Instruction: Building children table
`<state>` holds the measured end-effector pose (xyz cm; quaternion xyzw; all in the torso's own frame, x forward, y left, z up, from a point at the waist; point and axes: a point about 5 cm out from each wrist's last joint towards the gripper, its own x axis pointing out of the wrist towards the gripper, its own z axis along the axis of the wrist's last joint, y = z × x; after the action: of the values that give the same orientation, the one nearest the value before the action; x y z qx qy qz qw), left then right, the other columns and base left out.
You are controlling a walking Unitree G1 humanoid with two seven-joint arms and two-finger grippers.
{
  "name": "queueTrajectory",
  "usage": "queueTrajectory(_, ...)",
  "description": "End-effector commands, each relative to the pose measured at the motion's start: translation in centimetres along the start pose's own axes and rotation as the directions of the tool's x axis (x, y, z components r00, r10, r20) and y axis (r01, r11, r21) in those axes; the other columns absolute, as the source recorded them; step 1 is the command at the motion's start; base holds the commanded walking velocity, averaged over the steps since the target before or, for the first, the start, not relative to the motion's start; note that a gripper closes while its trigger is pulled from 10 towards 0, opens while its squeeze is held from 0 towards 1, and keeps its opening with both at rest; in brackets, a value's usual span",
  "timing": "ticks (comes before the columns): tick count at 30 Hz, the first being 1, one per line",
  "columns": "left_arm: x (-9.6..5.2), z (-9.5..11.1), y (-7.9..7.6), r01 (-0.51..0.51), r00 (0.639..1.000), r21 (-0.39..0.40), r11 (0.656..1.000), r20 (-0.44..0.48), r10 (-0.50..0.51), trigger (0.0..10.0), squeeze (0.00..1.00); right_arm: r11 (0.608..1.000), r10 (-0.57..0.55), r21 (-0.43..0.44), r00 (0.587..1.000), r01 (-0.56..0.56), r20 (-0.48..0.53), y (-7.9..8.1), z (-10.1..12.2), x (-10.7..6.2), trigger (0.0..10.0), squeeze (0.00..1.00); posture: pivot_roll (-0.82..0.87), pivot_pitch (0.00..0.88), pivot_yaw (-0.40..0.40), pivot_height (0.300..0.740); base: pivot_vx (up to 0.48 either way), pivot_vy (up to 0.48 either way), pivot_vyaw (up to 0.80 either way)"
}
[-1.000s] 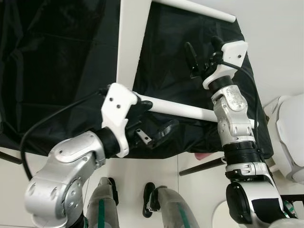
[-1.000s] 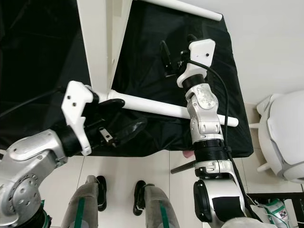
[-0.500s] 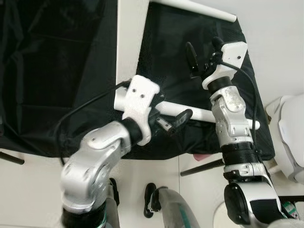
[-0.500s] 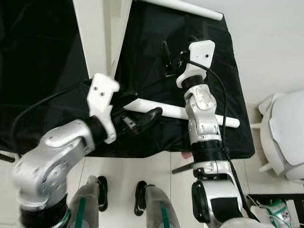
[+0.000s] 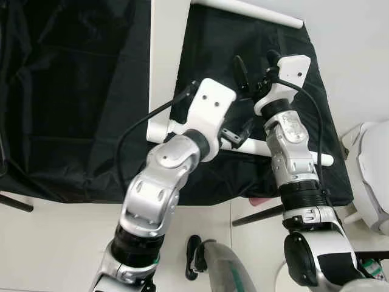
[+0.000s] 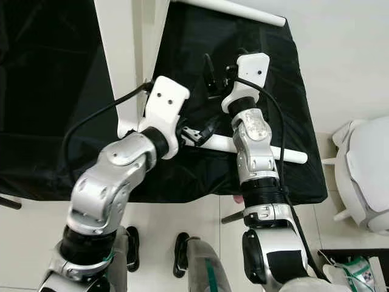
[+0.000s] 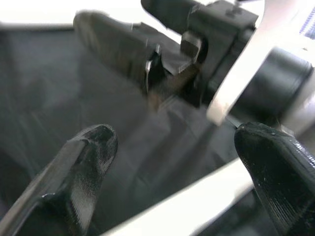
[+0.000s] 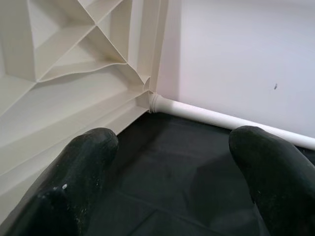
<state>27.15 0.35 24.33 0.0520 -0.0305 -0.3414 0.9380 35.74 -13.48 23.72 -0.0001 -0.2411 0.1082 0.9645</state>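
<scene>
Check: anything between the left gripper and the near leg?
Nothing visible. The left gripper is open right over the near leg, which runs below its fingers. The right gripper hovers beyond, over the black cloth.

Both silver arms reach forward, bent at the elbows. Left end effector (image 5: 238, 132) and right end effector (image 5: 254, 62) hold their black fingers spread apart.

- Both eye views are bright and evenly lit, sharp from edge to edge, with no strong glare.
- The black cloth (image 5: 73, 91) swallows detail; only faint folds show in it.
- The white floor (image 5: 364, 55) is close to washed out.
- The left wrist view is motion-blurred and soft, though its near fingertips (image 7: 83, 167) are fairly sharp.
- The right wrist view is dimmer but clear beyond its blurred fingertips (image 8: 83, 172); soft shadows lie in the ribs of the white tabletop (image 8: 74, 59).
</scene>
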Motion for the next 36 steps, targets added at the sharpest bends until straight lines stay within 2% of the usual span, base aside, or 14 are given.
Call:
queueTrajectory(1,0.6,0.2,-0.5,-0.013,1.0,0.011,1.0,0.009,0.013,10.0,0.0,1.0,-0.022,-0.004,1.0,0.022,0.002,-0.4,-0.1,0.0,10.0,0.0,0.09,0.119,-0.104,0.74,0.0,0.0,0.0)
queueTrajectory(3,1.8,0.8,-0.8,-0.043,0.999,0.042,0.998,0.026,0.042,10.0,0.0,0.999,-0.036,0.0,0.999,0.036,-0.009,-0.5,-0.4,-0.1,10.0,0.0,0.1,0.129,-0.1,0.74,0.0,0.0,0.0)
queueTrajectory(7,2.4,0.9,-0.9,-0.058,0.998,0.045,0.997,0.032,0.057,10.0,0.0,0.999,-0.045,0.004,0.999,0.045,-0.012,-0.6,-0.5,-0.1,10.0,0.0,0.1,0.129,-0.1,0.74,0.0,0.0,0.0)
queueTrajectory(10,3.6,1.2,-0.9,-0.103,0.994,0.041,0.994,0.025,0.102,10.0,0.0,0.997,-0.083,0.002,0.996,0.083,-0.019,-1.1,-0.7,-0.2,10.0,0.0,0.1,0.139,-0.095,0.74,0.0,0.0,0.0)
queueTrajectory(13,3.8,1.2,-0.9,-0.112,0.993,0.046,0.993,0.025,0.111,10.0,0.0,0.996,-0.088,-0.003,0.996,0.088,-0.017,-1.2,-0.7,-0.2,10.0,0.0,0.09,0.147,-0.092,0.74,0.0,0.0,0.0)
queueTrajectory(15,4.4,1.4,-1.0,-0.126,0.992,0.048,0.991,0.036,0.125,10.0,0.0,0.991,-0.133,-0.011,0.991,0.133,-0.018,-1.8,-0.7,-0.2,10.0,0.0,0.09,0.153,-0.086,0.74,0.0,0.0,0.0)
queueTrajectory(20,6.4,2.5,-0.3,-0.23,0.973,0.177,0.957,0.076,0.22,10.0,0.0,0.972,-0.234,-0.003,0.972,0.234,-0.006,-2.2,-0.5,-0.2,10.0,0.0,0.08,0.19,-0.053,0.74,0.0,0.0,0.0)
queueTrajectory(24,7.4,3.4,0.3,-0.291,0.956,0.18,0.94,0.092,0.278,10.0,0.0,0.966,-0.259,0.012,0.966,0.259,0.008,-2.1,-0.3,-0.4,10.0,0.0,0.08,0.211,-0.037,0.74,0.0,0.0,0.0)
queueTrajectory(32,8.5,4.6,0.4,-0.345,0.938,0.19,0.919,0.104,0.331,10.0,0.0,0.948,-0.316,0.015,0.948,0.317,-0.024,-2.5,-1.0,-2.1,10.0,0.0,0.08,0.238,-0.016,0.74,0.0,0.0,0.0)
queueTrajectory(33,9.0,5.1,0.0,-0.357,0.934,0.201,0.912,0.113,0.34,10.0,0.0,0.944,-0.329,0.009,0.944,0.33,-0.035,-2.7,-1.2,-2.7,10.0,0.0,0.07,0.255,-0.014,0.74,0.0,0.0,0.0)
queueTrajectory(36,9.8,5.6,-0.2,-0.38,0.924,0.197,0.904,0.118,0.363,10.0,0.0,0.941,-0.339,-0.001,0.939,0.34,-0.049,-2.8,-1.4,-3.4,10.0,0.0,0.07,0.261,-0.014,0.74,0.0,0.0,0.0)
